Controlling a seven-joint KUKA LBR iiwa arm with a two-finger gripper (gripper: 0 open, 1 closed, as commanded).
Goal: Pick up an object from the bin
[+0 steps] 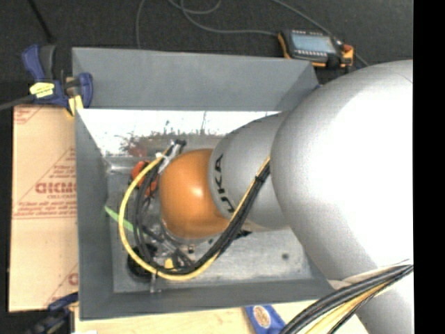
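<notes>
My gripper (156, 248) is low in the front-left part of the bin, mostly hidden under the arm's orange cover and cables. A dark round thing (136, 267) lies just left of it near the front-left corner. A thin green piece (111, 213) pokes out by the left wall. A small red-orange thing (140, 167) shows at the back left, half hidden by the cables. Nothing can be seen held.
The big silver arm reaches in from the right and covers the bin's middle and right. A strip of bare grey floor shows along the front right. The bin's left wall stands close to the gripper.
</notes>
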